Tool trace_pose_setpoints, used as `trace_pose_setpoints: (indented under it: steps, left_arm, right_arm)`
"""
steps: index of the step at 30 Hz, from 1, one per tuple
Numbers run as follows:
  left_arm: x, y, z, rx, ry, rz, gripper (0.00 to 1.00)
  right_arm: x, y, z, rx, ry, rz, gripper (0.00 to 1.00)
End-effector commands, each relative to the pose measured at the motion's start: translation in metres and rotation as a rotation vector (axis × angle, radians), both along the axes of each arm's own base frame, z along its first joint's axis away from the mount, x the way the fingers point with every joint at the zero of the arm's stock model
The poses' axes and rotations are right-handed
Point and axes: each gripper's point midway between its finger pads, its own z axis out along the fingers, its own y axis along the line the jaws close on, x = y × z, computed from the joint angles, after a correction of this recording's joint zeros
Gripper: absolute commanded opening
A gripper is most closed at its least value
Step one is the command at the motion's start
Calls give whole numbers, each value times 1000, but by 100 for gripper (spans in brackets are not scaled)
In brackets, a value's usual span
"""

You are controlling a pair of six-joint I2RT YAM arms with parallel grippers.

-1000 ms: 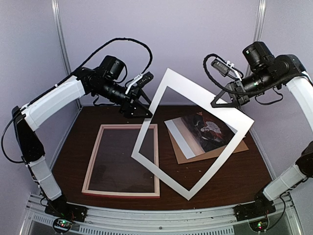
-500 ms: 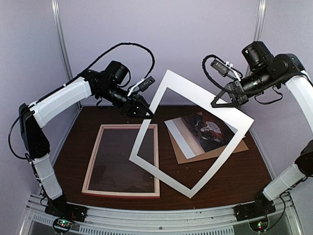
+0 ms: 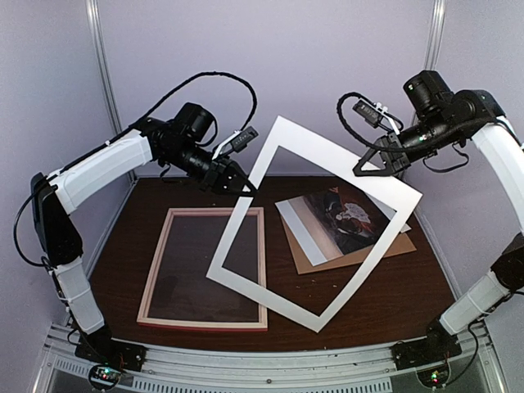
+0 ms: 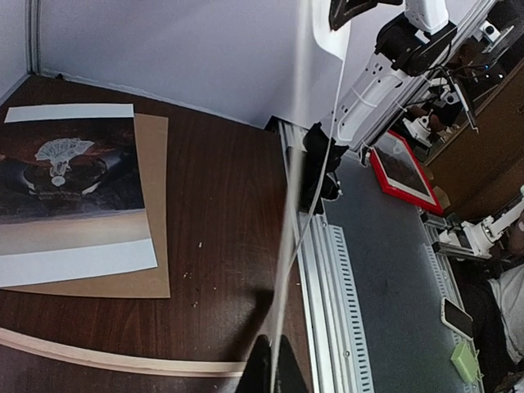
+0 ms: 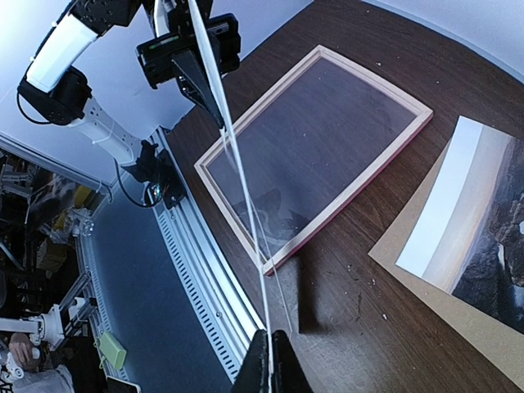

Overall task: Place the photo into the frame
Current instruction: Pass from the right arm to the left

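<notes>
A large white mat border point(image 3: 327, 158) hangs tilted in the air over the table's middle. My left gripper point(image 3: 246, 187) is shut on its left edge, and in the left wrist view the thin sheet stands edge-on between the closed fingers of that gripper point(image 4: 274, 368). My right gripper point(image 3: 366, 172) is shut on the mat's upper right bar, its fingers point(image 5: 268, 364) pinched on the sheet. The frame point(image 3: 155, 264) lies flat at the left, pale wood up, with a pink edge showing point(image 5: 352, 192). The photo point(image 3: 344, 217) lies at the right, picture side up point(image 4: 70, 180).
A brown backing board point(image 3: 327, 260) lies under the photo and sticks out at its near side point(image 4: 155, 205). A slotted metal rail point(image 3: 262, 360) runs along the table's near edge. Purple walls close in the back and both sides.
My left gripper moved in and shut on the mat's left edge. The mat's lower left corner swung a little to the left. The right gripper kept its hold.
</notes>
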Motion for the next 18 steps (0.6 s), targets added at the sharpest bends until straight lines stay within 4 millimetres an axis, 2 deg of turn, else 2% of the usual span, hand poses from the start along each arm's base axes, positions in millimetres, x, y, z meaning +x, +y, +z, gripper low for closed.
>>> trace_pose_setpoints:
  steps: [1, 3, 4, 8, 10, 13, 18]
  left_arm:
    - [1, 10, 11, -10, 52, 55, 0]
    - [1, 12, 14, 1, 82, 97, 0]
    - [4, 16, 16, 17, 108, 173, 0]
    - [2, 29, 16, 61, 189, 272, 0]
    - [-1, 39, 10, 99, 255, 308, 0]
    - [0, 58, -10, 194, 304, 394, 0]
    - [13, 105, -45, 314, 378, 549, 0]
  right_arm:
    - [17, -4, -4, -7, -1, -63, 7]
    - [21, -4, -6, -8, 3, -75, 17]
    - [27, -6, -11, -24, 4, -99, 31]
    - [40, -15, -15, -61, -9, -162, 49]
    - [47, -21, -17, -71, -6, -208, 54]
    - [59, -33, -20, -92, -10, -281, 57]
    - [72, -43, -28, -74, 1, -344, 57]
